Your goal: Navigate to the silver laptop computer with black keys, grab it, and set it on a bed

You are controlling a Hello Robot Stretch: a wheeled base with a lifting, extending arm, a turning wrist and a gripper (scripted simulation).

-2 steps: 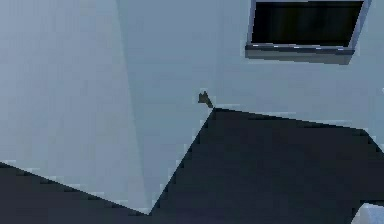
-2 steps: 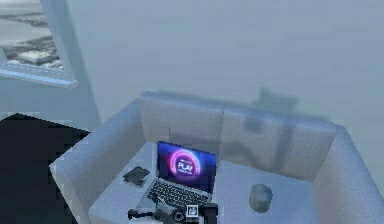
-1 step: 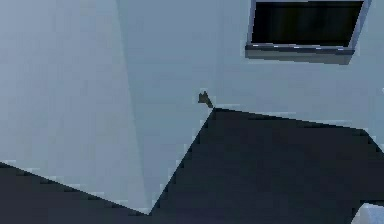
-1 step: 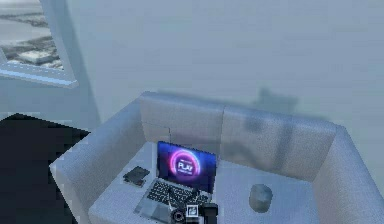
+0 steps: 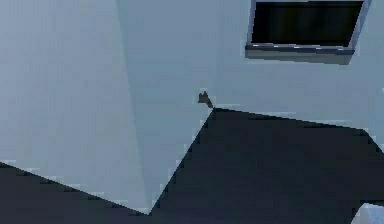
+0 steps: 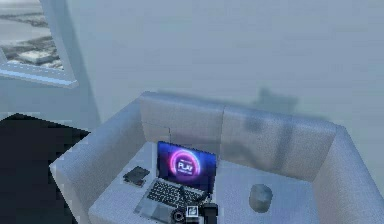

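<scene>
In the arm side view I see the silver laptop computer with black keys (image 6: 180,178). It sits with its lid up on the seat of a big pale grey soft sofa (image 6: 290,140), a bit left of the seat's middle. Its screen glows blue with a pink and purple ring, and it faces the near side. The keys lie flat in front of the screen, toward me.

The robot's dark gripper (image 6: 182,213) is at the bottom of that view, right at the near edge of the laptop. One little white square with black marks sits beside it. The laptop lies on the seat just behind the gripper, so I cannot tell if the gripper holds anything, or if it is touching the laptop.

A small flat dark thing (image 6: 136,176) lies on the seat just left of the laptop. It is too small for me to name. A small round grey pot-like thing (image 6: 261,195) stands on the seat to the right, apart from the laptop.

Far to the left, a grey-framed window (image 6: 30,45) is in the pale blue wall. Dark floor (image 6: 25,160) shows left of the sofa.

In the forward view I see pale blue walls (image 5: 70,90) that meet in a corner, dark floor, and a window with dark glass (image 5: 305,25) at the far right. A tiny dark thing (image 5: 204,98) sits low on the far wall. I cannot tell what it is.
</scene>
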